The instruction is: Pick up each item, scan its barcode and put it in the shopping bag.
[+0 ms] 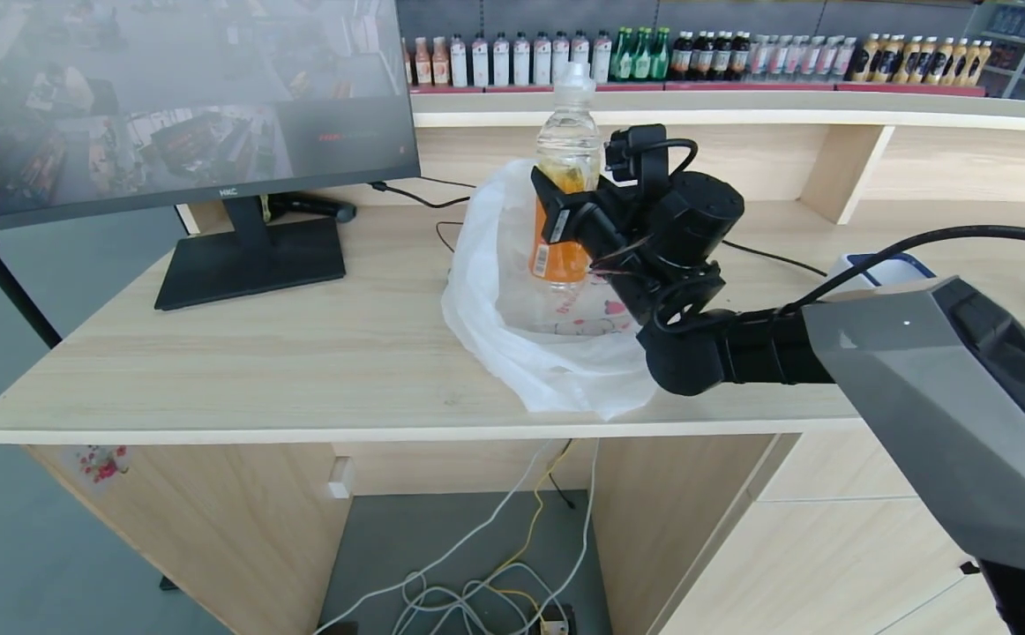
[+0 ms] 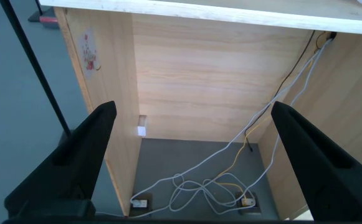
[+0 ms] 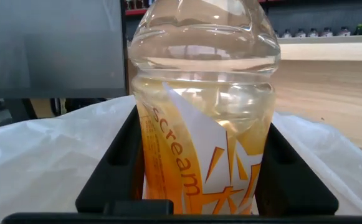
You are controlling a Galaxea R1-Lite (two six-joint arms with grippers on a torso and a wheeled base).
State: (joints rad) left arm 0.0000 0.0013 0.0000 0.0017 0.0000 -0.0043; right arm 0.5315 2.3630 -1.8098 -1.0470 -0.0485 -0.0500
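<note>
While the right hand (image 1: 568, 210) is clamped on the bottle (image 1: 568, 150) at label height, the bottle stands upright with its base inside the shopping bag (image 1: 477, 265), which lies slumped on the tabletop (image 1: 301, 353). Judged step: placing the bottle into the bag. Whether the scan is done cannot be told.

Recommended handling:
- Lower straight down and keep the bottle vertical; it is tall, narrow and only partly filled, so a tilt on release would likely tip it.
- Keep to the middle of the opening. The bag is limp film with nothing holding it open, and a finger brushing the rim could drag or fold it shut.
- Part the fingers only when the base rests on the tabletop through the film, then lift clear vertically so nothing snags.

The left hand (image 2: 193, 109) hangs below the tabletop edge with its fingers wide apart, holding nothing.

Labels and writing:
- The bottle carries an orange label with a slanted white band and lettering (image 3: 190, 168); the wording is not reported.
- A barcode (image 1: 542, 258) sits low on the label's side, facing the robot's left.
- The bag bears a faint pink printed pattern (image 1: 596, 309), too small to make out.
- The monitor (image 1: 177, 97) has a small mark on its lower bezel.
</note>
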